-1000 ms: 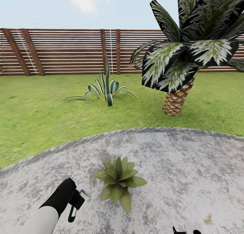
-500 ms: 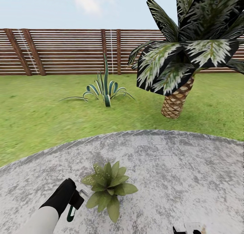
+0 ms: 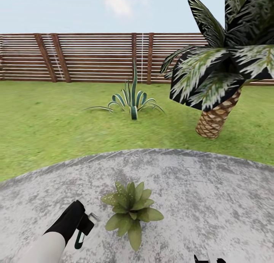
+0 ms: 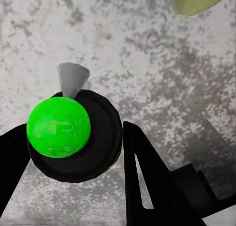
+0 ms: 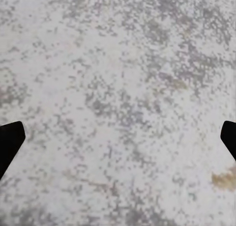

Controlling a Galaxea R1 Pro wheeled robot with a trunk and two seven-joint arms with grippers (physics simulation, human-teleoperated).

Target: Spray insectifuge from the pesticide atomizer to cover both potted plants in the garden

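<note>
No lettering, number or sign can be read anywhere in the garden: the pesticide atomizer [image 3: 80,238] clamped in the left gripper [image 3: 84,227] carries a pale band, too small to show any wording.

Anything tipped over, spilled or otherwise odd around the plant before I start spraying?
Nothing stands out. The potted plant sits upright on the paving, leaves whole. The left hand holds the atomizer beside it. One small brownish stain marks the paving under the right hand.
</note>
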